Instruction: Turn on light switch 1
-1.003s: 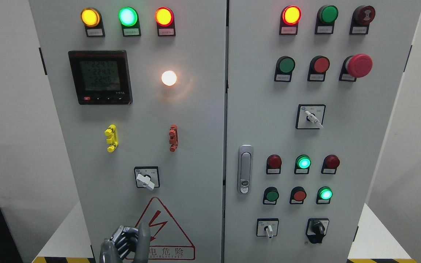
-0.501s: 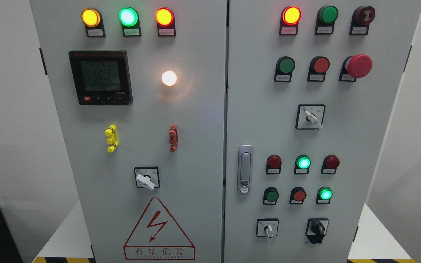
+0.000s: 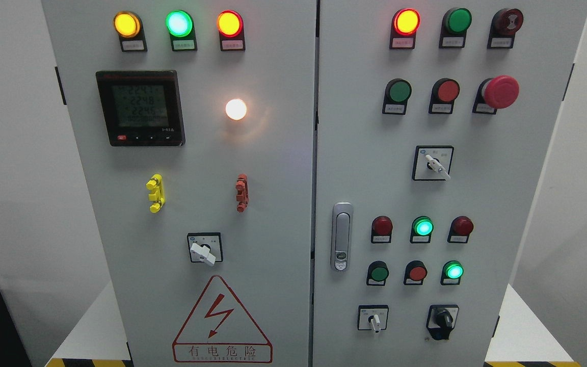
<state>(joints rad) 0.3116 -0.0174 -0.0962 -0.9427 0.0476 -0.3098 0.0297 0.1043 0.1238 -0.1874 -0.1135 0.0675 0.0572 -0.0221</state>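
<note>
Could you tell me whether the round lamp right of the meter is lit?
On: the round lamp glows white and casts a warm halo.

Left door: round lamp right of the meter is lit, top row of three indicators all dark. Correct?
Not quite. The head view shows the top-row indicators all lit: yellow, green, red-orange. The round lamp right of the meter is lit, as you said.

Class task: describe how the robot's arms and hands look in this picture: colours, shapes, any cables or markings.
Neither arm nor hand shows in the head view now, so their look cannot be told. Only the grey cabinet with its lamps and switches is in the picture.
</note>
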